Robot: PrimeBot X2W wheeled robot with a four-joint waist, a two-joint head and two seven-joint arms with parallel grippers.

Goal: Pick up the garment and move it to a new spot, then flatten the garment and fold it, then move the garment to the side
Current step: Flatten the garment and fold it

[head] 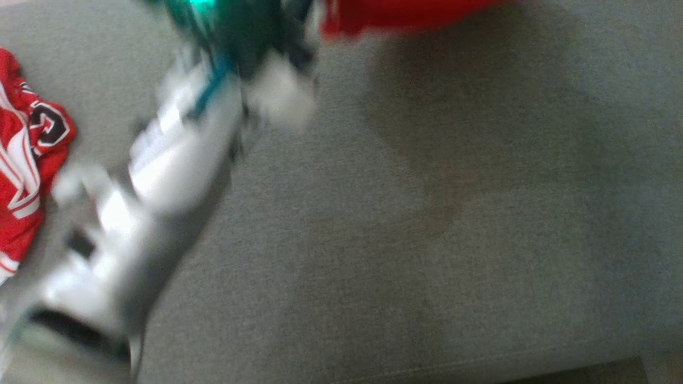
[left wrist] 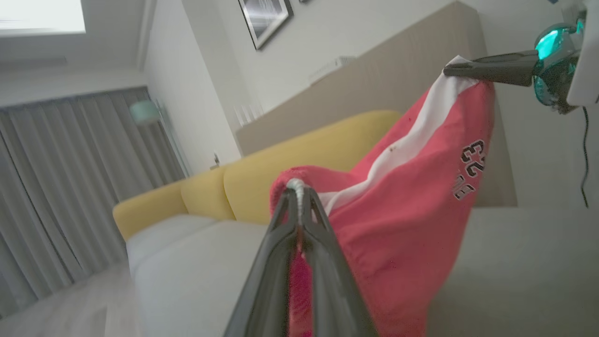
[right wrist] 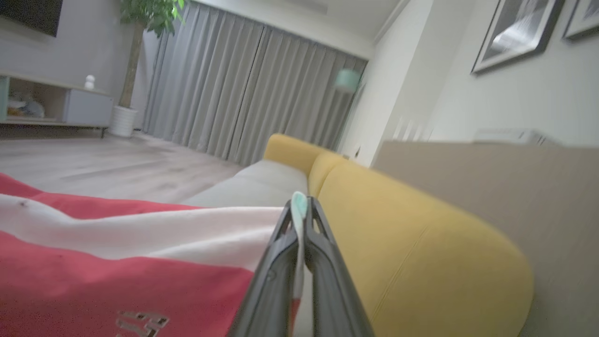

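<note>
The garment [left wrist: 412, 220], red with a broad white stripe and the number 23 stitched on it, is seen stretched across the middle and right of the left wrist view, held up in the air between the two claws. Its near edge is pinched at the lower centre of that frame by the left claw [left wrist: 299, 187], whose two dark fingers are pressed together on a white-edged fold. Its white band is clamped at the upper right of the same view by the right claw [left wrist: 456, 70], closed tight on the cloth. In the right wrist view that white band is seen running from the left edge into the closed fingertips at the centre. In the blurred head view a strip of the red cloth is seen along the top edge, above a grey seat cushion [head: 427, 240]. A pale arm [head: 160, 176] is smeared across the left half, and a red-and-white jersey [head: 24, 160] is seen crumpled at the left edge. A yellow backrest [left wrist: 290, 159] is seen behind the garment, with grey curtains [left wrist: 70, 187] at the left and a framed picture [left wrist: 264, 18] at the top.
</note>
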